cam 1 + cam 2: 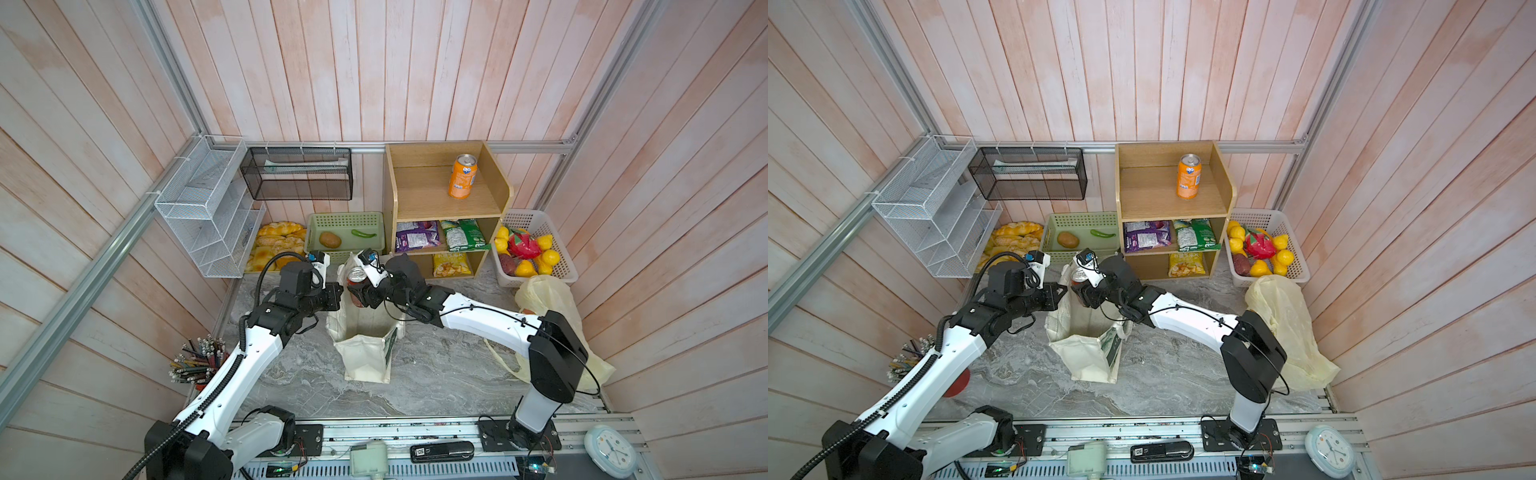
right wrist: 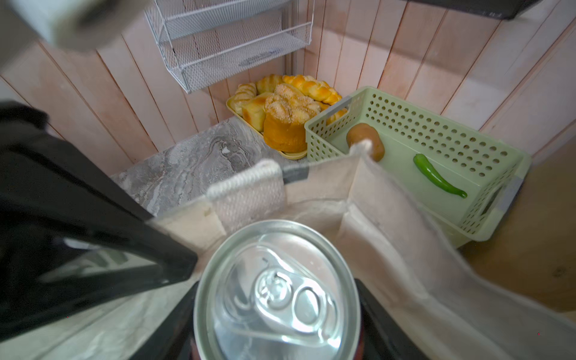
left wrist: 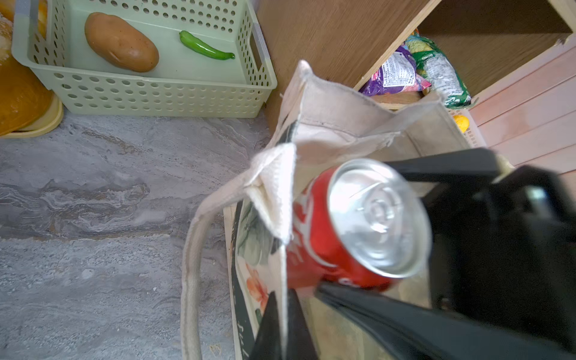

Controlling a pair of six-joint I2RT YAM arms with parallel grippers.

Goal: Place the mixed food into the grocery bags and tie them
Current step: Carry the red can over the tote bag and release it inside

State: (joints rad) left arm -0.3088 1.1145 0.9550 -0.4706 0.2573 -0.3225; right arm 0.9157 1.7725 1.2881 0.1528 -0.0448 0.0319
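Both top views: left gripper (image 1: 341, 291) clamped tight on the rim of the cream canvas tote (image 1: 365, 353), which stands open on the marble top. Right gripper (image 1: 356, 296) grasps the red soda can (image 1: 355, 277), upright over the tote's mouth, just beside the left jaws. Purple snack packet (image 1: 417, 236) on a shelf beyond the right jaws; pale-yellow plastic bag (image 1: 548, 299) well apart from both. Left wrist: tote fabric pinched between the left jaws, can (image 3: 324, 240) just ahead, black fingers (image 3: 442, 166) either side of it. Right wrist: can lid (image 2: 277, 293) sits between the right jaws, tote interior beyond; left gripper (image 2: 184, 255) nips the rim close alongside; green basket (image 2: 405, 131) farther ahead.
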